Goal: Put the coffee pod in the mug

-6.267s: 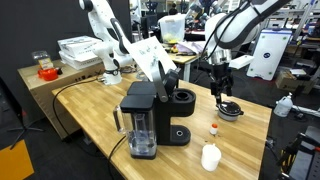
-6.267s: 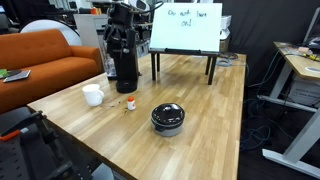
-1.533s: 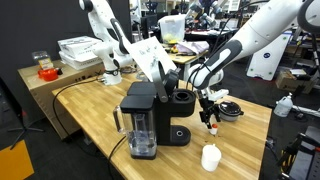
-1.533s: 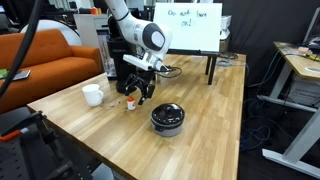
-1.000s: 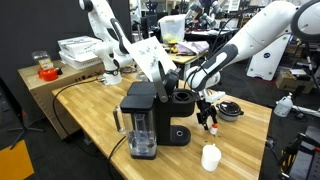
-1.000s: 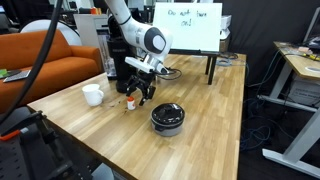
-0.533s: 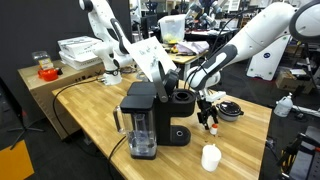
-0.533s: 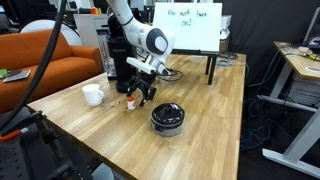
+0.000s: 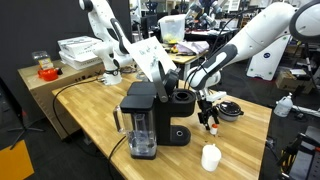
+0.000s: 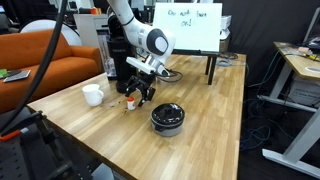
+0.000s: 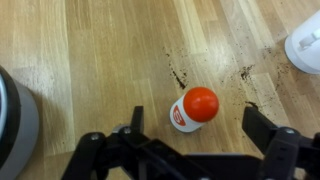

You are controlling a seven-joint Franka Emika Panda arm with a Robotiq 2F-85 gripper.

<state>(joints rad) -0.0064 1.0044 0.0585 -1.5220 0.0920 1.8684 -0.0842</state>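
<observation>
The coffee pod (image 11: 192, 109), white with an orange-red top, stands on the wooden table. In the wrist view it sits between my gripper's (image 11: 192, 128) two open black fingers, untouched. In both exterior views my gripper (image 9: 210, 118) (image 10: 137, 95) hangs low over the pod (image 10: 130, 103), close to the table. The white mug (image 9: 210, 157) (image 10: 92, 95) stands on the table a short way from the pod; its edge shows at the wrist view's top right corner (image 11: 306, 42).
A black coffee machine with a clear water tank (image 9: 148, 122) (image 10: 122, 50) stands near the pod. A black round lidded dish (image 10: 167, 118) (image 9: 230, 109) sits on the table. A whiteboard stand (image 10: 185, 30) is behind.
</observation>
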